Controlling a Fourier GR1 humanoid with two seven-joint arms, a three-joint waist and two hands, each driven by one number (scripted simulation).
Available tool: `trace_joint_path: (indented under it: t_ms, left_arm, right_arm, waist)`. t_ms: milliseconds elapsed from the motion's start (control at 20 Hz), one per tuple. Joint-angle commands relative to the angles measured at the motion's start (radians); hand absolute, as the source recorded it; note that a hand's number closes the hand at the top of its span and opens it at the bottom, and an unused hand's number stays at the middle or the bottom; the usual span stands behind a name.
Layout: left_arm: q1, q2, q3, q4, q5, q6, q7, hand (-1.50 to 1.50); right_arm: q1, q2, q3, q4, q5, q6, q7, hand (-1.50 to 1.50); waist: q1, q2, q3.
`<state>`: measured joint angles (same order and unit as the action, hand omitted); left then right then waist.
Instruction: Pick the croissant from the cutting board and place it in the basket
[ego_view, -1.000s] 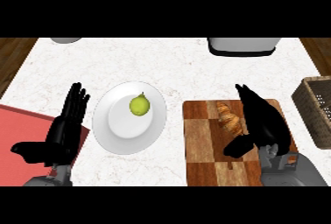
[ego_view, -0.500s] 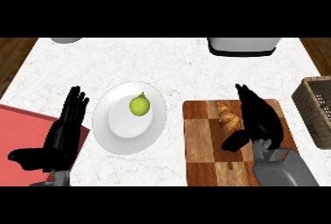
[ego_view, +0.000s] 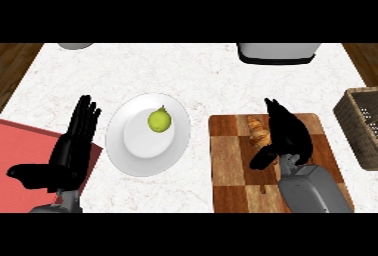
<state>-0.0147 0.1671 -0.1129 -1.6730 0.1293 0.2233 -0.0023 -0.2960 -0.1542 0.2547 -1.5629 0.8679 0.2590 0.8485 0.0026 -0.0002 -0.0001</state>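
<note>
A golden croissant (ego_view: 258, 131) lies on the upper middle of the wooden cutting board (ego_view: 235, 170). My right hand (ego_view: 288, 134) hovers over the board just right of the croissant, fingers straight and pointing away, thumb (ego_view: 263, 157) spread below the croissant; part of the croissant is hidden by the hand. The brown woven basket (ego_view: 363, 125) stands at the right edge, partly cut off. My left hand (ego_view: 70, 147) rests open at the left, fingers up, holding nothing.
A white plate (ego_view: 140, 150) with a green pear (ego_view: 159, 120) sits left of the board. A red mat (ego_view: 29, 145) lies under my left hand. A grey-white appliance (ego_view: 279, 52) stands at the back; a grey object (ego_view: 74, 46) at the back left.
My right hand and forearm have shifted slightly forward and left, closer to the croissant. The left hand has barely moved.
</note>
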Motion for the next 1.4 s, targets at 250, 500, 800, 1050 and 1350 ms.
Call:
trace_joint_path:
  t_ms: [250, 500, 800, 1050, 1350]
  left_arm:
    - [0.017, -0.049, 0.031, 0.046, -0.042, -0.044, -0.058, 0.00]
    - [-0.008, -0.060, 0.016, -0.030, -0.067, -0.026, 0.056, 0.00]
    - [0.031, -0.078, 0.009, -0.104, -0.096, -0.023, 0.074, 0.00]
    - [0.033, -0.050, 0.080, -0.054, -0.059, -0.086, 0.046, 0.00]
    - [0.001, -0.089, 0.074, 0.060, -0.066, -0.101, -0.019, 0.00]
  right_arm:
    - [0.055, 0.035, -0.036, -0.011, 0.040, 0.021, -0.047, -1.50]
    - [0.012, 0.075, -0.040, 0.175, 0.088, -0.085, -0.132, -1.50]
    - [-0.009, 0.055, -0.119, 0.225, 0.061, -0.094, -0.208, -1.50]
    - [-0.011, 0.088, -0.112, 0.215, 0.094, -0.101, -0.183, -1.50]
    - [-0.034, 0.034, -0.145, 0.314, 0.060, -0.025, -0.280, 1.50]
  waist:
    - [-0.002, 0.000, 0.000]
    - [0.001, 0.000, 0.000]
    - [0.002, 0.000, 0.000]
    - [0.001, 0.000, 0.000]
    - [-0.001, 0.001, 0.000]
